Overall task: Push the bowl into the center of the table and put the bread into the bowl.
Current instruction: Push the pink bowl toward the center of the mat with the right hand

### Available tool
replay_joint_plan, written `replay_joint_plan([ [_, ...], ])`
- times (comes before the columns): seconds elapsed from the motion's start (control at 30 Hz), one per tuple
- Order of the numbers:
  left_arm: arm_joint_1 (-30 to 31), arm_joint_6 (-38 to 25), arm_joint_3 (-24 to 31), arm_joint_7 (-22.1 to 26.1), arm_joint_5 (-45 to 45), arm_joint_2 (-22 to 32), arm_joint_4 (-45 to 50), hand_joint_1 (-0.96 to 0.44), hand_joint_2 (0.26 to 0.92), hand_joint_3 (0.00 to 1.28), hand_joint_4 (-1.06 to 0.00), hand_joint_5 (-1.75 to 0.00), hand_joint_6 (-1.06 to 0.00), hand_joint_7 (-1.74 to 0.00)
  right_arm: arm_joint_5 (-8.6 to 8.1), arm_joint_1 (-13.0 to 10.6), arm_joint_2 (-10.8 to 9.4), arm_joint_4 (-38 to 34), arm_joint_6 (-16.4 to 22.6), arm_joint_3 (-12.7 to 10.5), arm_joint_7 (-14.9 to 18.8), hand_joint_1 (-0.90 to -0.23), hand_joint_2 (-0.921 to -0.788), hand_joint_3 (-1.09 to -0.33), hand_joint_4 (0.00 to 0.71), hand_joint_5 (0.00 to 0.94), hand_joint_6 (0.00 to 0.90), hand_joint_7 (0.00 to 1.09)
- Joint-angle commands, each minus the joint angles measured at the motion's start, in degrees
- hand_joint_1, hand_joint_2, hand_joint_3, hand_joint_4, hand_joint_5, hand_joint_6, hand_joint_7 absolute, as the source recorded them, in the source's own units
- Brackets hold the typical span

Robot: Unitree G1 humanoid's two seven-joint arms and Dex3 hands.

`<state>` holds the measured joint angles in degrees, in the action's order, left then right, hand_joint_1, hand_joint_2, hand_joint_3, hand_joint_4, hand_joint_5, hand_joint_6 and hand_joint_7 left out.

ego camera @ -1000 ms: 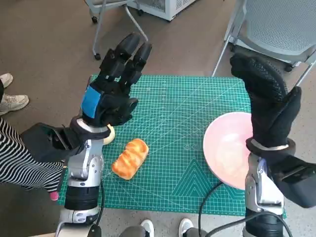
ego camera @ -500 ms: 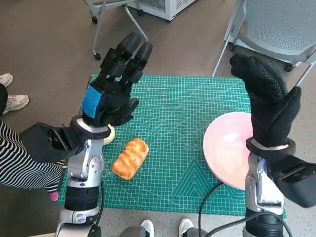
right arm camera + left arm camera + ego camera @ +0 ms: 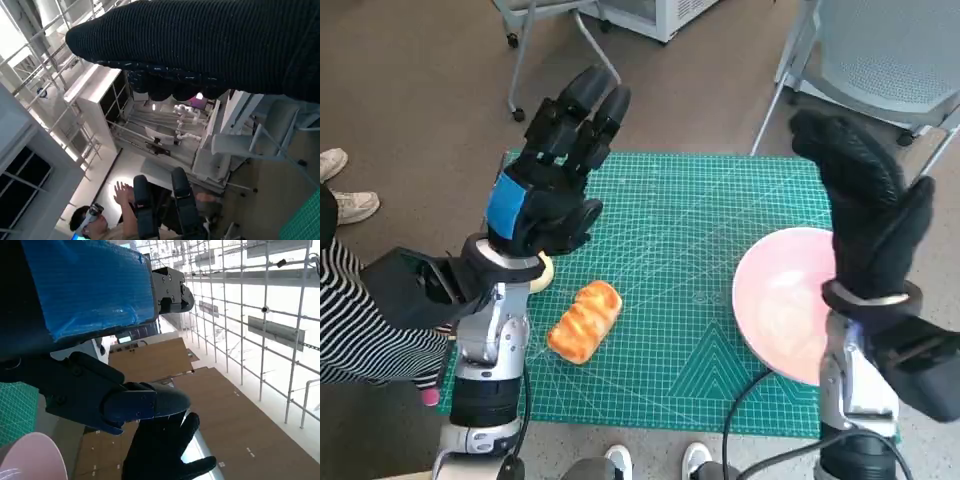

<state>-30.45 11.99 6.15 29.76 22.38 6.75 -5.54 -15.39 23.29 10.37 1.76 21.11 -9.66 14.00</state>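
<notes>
From my seat almost nothing has changed over the last second: the view has nudged a hair, no more. The green mat (image 3: 670, 270) covers the table, and the pink bowl (image 3: 782, 300) still sits at its right edge, partly behind my right forearm, not at the centre. My left hand (image 3: 552, 170) hangs raised over the mat's left side as before, fingers spread and holding nothing. My right hand (image 3: 865, 215) stays upright above the bowl, fingers straight and together, empty, and it isn't touching the bowl. The bread (image 3: 584, 320) lies untouched near the front left corner, well apart from the bowl.
</notes>
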Motion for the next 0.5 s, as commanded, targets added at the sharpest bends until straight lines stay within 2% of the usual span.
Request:
replay_joint_plan([
  [0.03, 0.16, 1.16, 0.2, 0.3, -0.2, 0.31, -0.41, -0.67, 0.921, 0.38, -0.08, 0.0, 0.0, -0.34, -1.94, -2.41, 2.64, -1.77, 0.35, -3.81, 1.24, -0.658, -0.921, -0.711, 0.165, 0.0, 0.004, 0.59],
  [0.33, 0.35, 2.29, 0.24, -0.18, -0.56, -0.08, -1.11, -0.67, 0.921, 0.37, -0.08, 0.0, 0.0, -0.32, -0.68, -4.47, 6.07, -7.67, 3.09, -11.36, -1.64, -0.657, -0.921, -0.712, 0.134, 0.0, -0.001, 0.57],
  [0.43, 0.57, 2.35, 0.02, -0.43, -0.73, -0.27, -0.88, -0.66, 0.921, 0.37, -0.08, 0.0, 0.0, -0.32, -0.07, -5.56, 7.41, -11.05, 4.44, -14.04, -2.81, -0.654, -0.921, -0.737, 0.113, 0.0, -0.001, 0.55],
  [0.5, 0.66, 2.35, -0.04, -0.49, -0.72, -0.28, -0.75, -0.66, 0.921, 0.37, -0.08, 0.0, 0.0, -0.33, 0.18, -5.78, 7.76, -12.27, 5.11, -14.74, -3.19, -0.654, -0.921, -0.754, 0.108, 0.0, -0.001, 0.54],
])
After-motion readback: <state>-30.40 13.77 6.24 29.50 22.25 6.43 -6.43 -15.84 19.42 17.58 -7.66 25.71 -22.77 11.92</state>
